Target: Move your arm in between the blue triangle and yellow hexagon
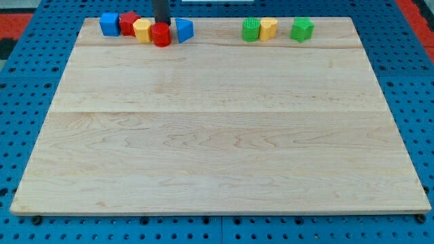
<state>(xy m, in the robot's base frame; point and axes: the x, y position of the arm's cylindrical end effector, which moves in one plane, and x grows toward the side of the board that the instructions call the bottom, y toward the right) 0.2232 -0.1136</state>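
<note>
The yellow hexagon (142, 30) and the blue triangle (184, 30) sit near the view's top left on the wooden board (217, 135). A red cylinder (161, 34) stands between them, touching or nearly touching the hexagon. My dark rod comes down from the view's top edge, and my tip (161, 25) is just behind the red cylinder, in the gap between the yellow hexagon and the blue triangle. The cylinder hides the tip's very end.
A blue cube (108, 24) and a red block (127, 22) sit left of the hexagon. A green block (251, 29), a yellow block (268, 28) and another green block (302, 28) line the top edge to the right.
</note>
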